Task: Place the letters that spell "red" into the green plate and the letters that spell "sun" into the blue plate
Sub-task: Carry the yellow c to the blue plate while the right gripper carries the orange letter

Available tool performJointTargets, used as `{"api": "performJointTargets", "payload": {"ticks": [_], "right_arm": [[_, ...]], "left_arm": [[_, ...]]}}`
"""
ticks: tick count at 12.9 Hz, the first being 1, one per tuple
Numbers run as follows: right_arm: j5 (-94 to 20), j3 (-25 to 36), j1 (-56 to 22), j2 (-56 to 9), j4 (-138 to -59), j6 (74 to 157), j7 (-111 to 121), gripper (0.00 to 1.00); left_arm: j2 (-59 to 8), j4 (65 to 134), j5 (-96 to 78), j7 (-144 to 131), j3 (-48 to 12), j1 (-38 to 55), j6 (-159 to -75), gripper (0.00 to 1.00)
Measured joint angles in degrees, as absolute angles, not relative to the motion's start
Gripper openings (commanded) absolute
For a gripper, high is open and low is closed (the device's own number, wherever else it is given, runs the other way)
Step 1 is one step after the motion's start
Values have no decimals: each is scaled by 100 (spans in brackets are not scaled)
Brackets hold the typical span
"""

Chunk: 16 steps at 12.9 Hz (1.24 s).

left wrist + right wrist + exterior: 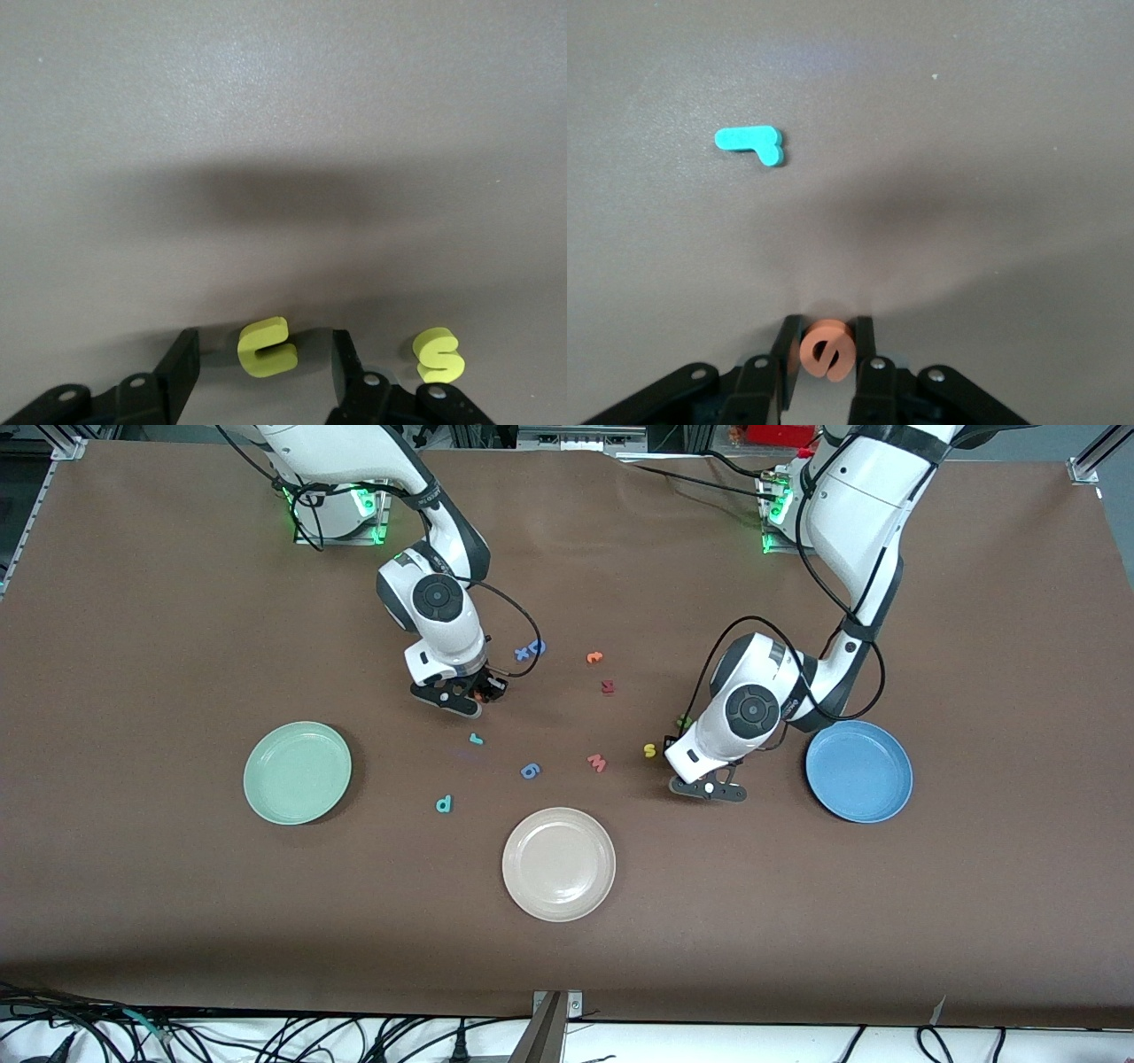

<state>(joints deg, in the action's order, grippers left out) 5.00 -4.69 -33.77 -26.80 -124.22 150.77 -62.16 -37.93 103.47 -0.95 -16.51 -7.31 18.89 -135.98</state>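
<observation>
The right gripper (826,350) pinches the small orange foam "e" (827,348) at the table; lift straight. The left gripper (261,363), jaws spread around the yellow foam "u" (264,346), should close squarely.

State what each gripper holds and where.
Right gripper: small orange foam "e", pinched across its sides. Left gripper: nothing; fingers straddle yellow "u".
</observation>
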Motion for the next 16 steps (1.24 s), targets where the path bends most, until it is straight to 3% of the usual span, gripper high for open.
{"api": "performJointTargets", "payload": {"ticks": [2, 7, 12, 16], "right_arm": [[500, -469, -3377, -2680, -12422, 15077, -6216, 13], [527, -401, -3374, -2693, -12185, 14547, -6184, 9], [553, 277, -3350, -2648, -10949, 12420, -4948, 9], [553, 1242, -3296, -2434, -10771, 11760, -3190, 9]], "left_arm": [[-3793, 10347, -95, -1651, -731, 1893, -13603, 65], [-3800, 10332, -82, -1719, -715, 1894, -13615, 13], [-3731, 10283, -73, -1875, -709, 1895, -13525, 12], [-3250, 10017, 268, -1946, -612, 1845, -12704, 12]]}}
